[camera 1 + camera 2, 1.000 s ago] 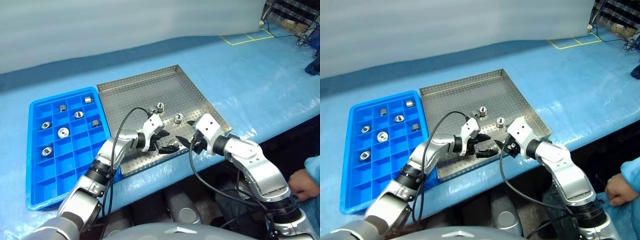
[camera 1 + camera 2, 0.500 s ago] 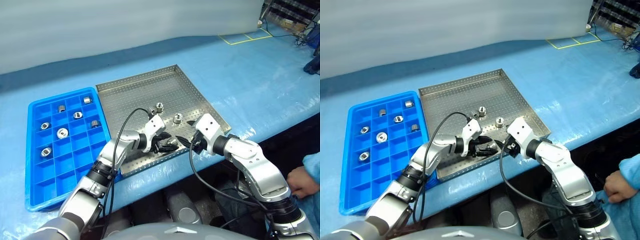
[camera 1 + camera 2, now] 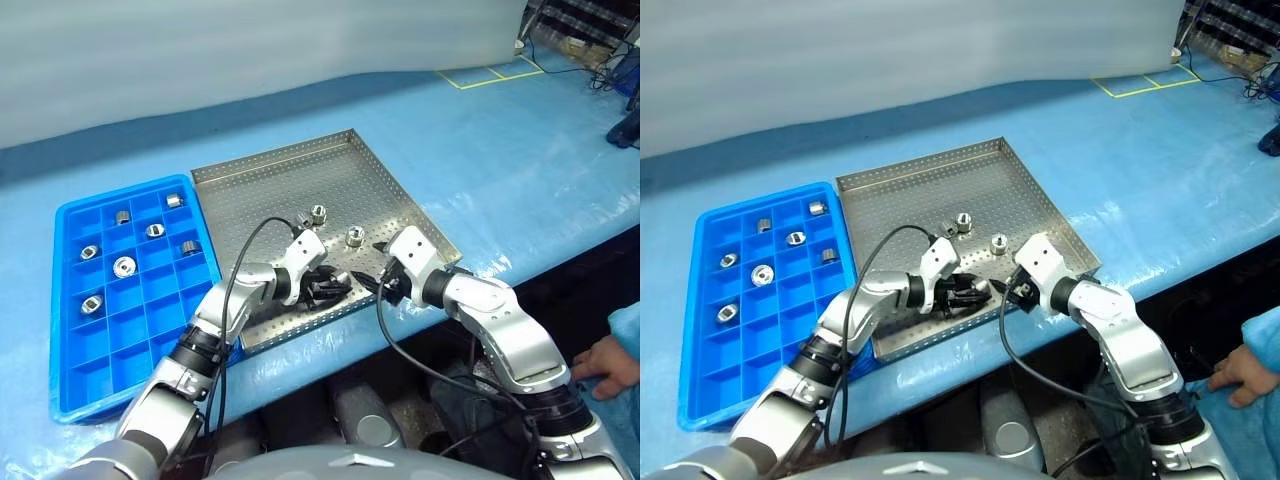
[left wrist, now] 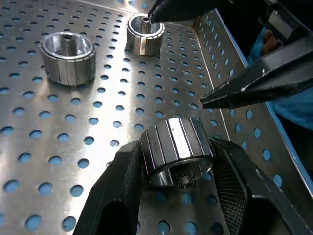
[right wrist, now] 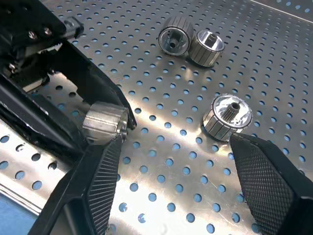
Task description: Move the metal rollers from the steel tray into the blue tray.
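Left wrist view has my left jaws (image 4: 178, 169) clamped around one of the metal rollers (image 4: 177, 151), which lies on its side near the steel tray's (image 3: 265, 175) front rim. Just beside it, nearer the tray's front right corner, my right jaws (image 5: 178, 183) stand wide apart, holding nothing. Farther into the tray sit three more rollers. Beyond the tray's left rim, the blue tray (image 3: 72, 385) holds seven rollers in its far and middle compartments on the table (image 3: 520, 150).

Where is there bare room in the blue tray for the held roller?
The blue tray has bare compartments all through its near half. Its far and middle part is crowded, seven rollers there. The left gripper holds a roller over the steel tray.
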